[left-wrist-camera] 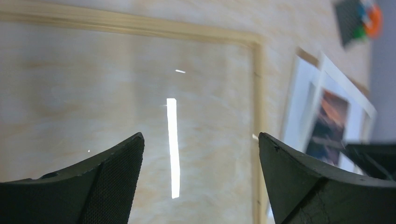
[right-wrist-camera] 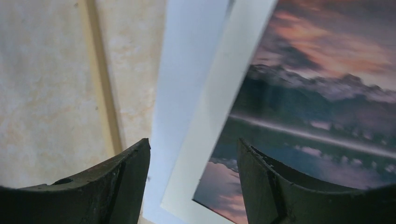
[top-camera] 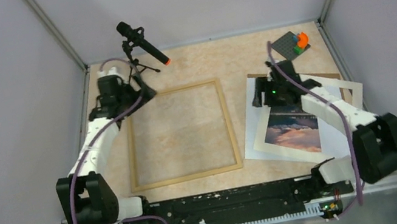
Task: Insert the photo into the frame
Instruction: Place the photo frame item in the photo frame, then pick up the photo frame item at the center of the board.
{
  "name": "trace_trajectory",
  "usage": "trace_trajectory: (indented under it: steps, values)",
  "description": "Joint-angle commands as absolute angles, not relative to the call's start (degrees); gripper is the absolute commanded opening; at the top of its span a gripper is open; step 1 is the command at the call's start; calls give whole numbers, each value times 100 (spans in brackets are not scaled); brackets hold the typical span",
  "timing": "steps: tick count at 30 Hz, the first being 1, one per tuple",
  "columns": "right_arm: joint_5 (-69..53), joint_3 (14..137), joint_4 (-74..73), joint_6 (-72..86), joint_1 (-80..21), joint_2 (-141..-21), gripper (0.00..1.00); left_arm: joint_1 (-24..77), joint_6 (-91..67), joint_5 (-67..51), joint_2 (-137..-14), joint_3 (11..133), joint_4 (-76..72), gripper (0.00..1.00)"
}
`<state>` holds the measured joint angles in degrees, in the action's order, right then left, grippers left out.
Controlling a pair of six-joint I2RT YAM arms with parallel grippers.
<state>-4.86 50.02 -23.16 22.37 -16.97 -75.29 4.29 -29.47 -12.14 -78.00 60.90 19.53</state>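
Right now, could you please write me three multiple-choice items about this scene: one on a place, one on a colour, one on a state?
1. Where does the photo lie relative to the frame?
A. inside it
B. to its right, outside it
C. across its far strip

2. What colour are the frame's strips?
A. light wood
B. black
C. red

3. What is the state of the left pincer?
A. shut on the photo
B. open and empty
C. shut on the frame

Answers:
1 B: the sunset print lies beyond the frame's right strip.
2 A: the strips look pale and wood-coloured.
3 B: its fingers stand wide apart with nothing between them.
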Motion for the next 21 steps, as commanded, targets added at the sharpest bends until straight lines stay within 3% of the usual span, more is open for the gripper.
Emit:
trace_trajectory:
  steps: [1, 5, 11, 17, 21]
  values:
    - [-386, 4390, -2710, 2837, -894, -6921, 67, 2078, -3123, -2836, -8420, 6125, 644, 93]
    - [-201, 3844, -2650, 3473, -156, -6622, 67, 3431, -3375, -3231, -9618, 6805, 357, 92]
    - [107, 2963, -2091, 3841, 682, -6160, 67, 4708, -3603, -3528, -11002, 7652, 53, 89]
    - [196, 2610, -1926, 3960, 736, -6096, 67, 5222, -3430, -3063, -11599, 8227, 566, 87]
    - [23, 2461, -1771, 4016, 747, -6091, 66, 5247, -3524, -2126, -11624, 8230, 1050, 87]
